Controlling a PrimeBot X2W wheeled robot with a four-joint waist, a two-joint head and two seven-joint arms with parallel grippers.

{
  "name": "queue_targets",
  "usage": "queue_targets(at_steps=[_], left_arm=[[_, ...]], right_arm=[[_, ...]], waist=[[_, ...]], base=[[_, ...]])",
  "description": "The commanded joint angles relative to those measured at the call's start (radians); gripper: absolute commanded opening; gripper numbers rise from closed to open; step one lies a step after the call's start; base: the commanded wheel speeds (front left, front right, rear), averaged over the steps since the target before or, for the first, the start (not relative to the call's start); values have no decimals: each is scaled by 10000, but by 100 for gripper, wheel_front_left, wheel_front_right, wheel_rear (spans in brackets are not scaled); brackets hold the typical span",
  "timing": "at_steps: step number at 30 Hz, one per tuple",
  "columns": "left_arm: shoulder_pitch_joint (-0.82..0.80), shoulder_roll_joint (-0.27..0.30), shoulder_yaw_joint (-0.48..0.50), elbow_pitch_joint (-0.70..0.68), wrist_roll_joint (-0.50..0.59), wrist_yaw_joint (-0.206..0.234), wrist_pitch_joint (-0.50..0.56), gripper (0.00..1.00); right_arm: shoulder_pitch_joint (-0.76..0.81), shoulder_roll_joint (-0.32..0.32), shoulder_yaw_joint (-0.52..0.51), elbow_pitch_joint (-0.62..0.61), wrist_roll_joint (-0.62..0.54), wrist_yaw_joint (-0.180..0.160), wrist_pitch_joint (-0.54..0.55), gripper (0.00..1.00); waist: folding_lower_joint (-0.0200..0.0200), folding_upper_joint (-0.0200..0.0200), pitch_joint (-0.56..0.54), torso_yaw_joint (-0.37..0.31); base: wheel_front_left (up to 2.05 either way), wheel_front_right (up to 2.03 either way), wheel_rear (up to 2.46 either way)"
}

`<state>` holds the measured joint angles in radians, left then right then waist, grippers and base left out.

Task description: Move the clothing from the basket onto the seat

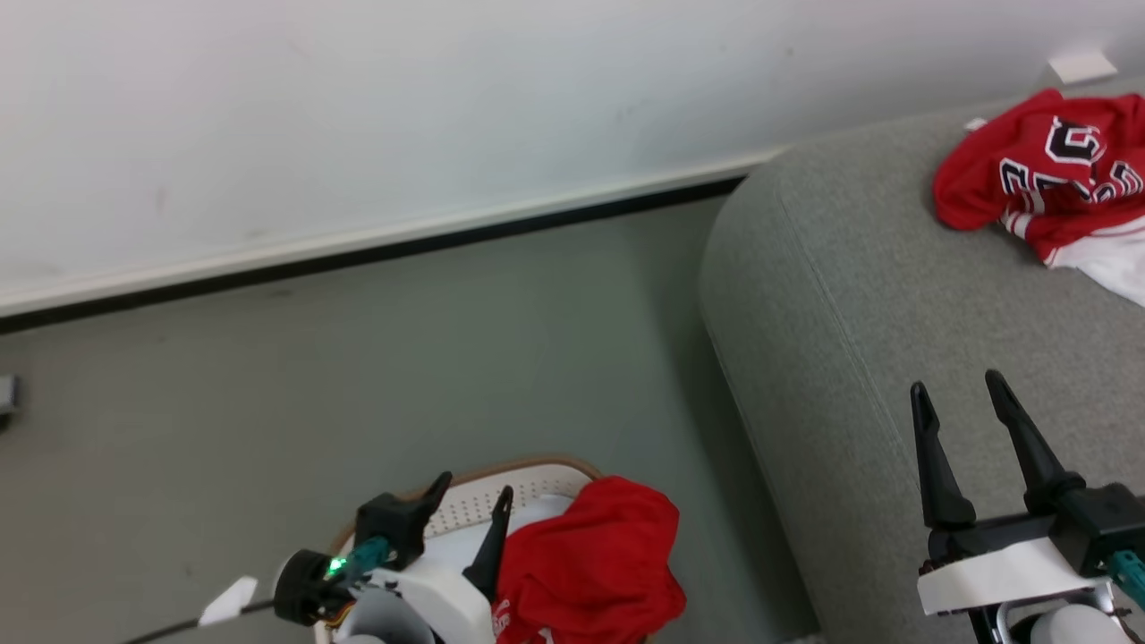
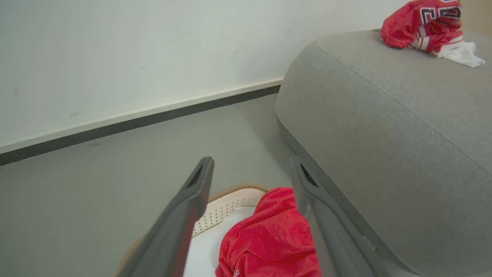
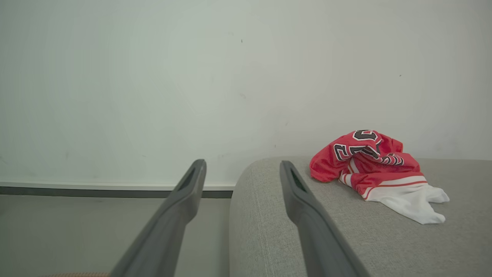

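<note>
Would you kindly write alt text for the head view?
A red garment lies heaped in the white perforated basket by the open left gripper; a lettered red jersey rests on the grey seat, beyond the open right gripper.

place: bare indoor room, domestic look; exact type unclear
shell: plain white wall [image 1: 358,107]; dark skirting [image 1: 358,255]; smooth grey floor [image 1: 402,358]
furnishing: grey upholstered seat [image 1: 850,295]; laundry basket [image 1: 537,487] on the floor

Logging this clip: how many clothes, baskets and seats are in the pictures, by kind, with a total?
Clothes: 2, a jersey on the seat and a red garment in the basket
Baskets: 1
Seats: 1
Total: 4
</note>
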<state>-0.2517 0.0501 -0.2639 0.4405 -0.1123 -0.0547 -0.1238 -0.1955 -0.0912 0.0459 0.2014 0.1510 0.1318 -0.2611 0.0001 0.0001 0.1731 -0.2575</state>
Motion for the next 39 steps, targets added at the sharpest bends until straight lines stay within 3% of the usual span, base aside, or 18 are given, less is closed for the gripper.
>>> queue_targets(at_steps=[1, 8, 21, 29, 39], left_arm=[[-240, 53, -79, 352, 142, -63, 253, 100], [-1319, 51, -495, 2309, 217, -124, 1237, 100], [-3420, 283, -430, 5431, -65, -123, 2014, 100], [-4758, 814, -590, 6482, 244, 103, 2243, 100], [-5707, 892, -921, 7150, 372, 61, 1991, 100]], right_arm=[[-210, 32, 22, -68, 74, -22, -19, 100], [-726, 189, 127, -398, 130, -22, -19, 100], [-1574, 431, 361, -1071, 369, -24, -19, 100], [-1957, 437, 483, -1555, 707, -24, -19, 100], [-2289, 437, 613, -1829, 1049, -22, -19, 100]], waist=[[-1, -1, 571, -472], [-1, -1, 1737, -1001], [-1, -1, 4083, -1486], [-1, -1, 5594, -1497], [-1, -1, 6705, -1473]], base=[[0, 0, 0], [0, 0, 0], [0, 0, 0], [0, 0, 0], [0, 0, 0]])
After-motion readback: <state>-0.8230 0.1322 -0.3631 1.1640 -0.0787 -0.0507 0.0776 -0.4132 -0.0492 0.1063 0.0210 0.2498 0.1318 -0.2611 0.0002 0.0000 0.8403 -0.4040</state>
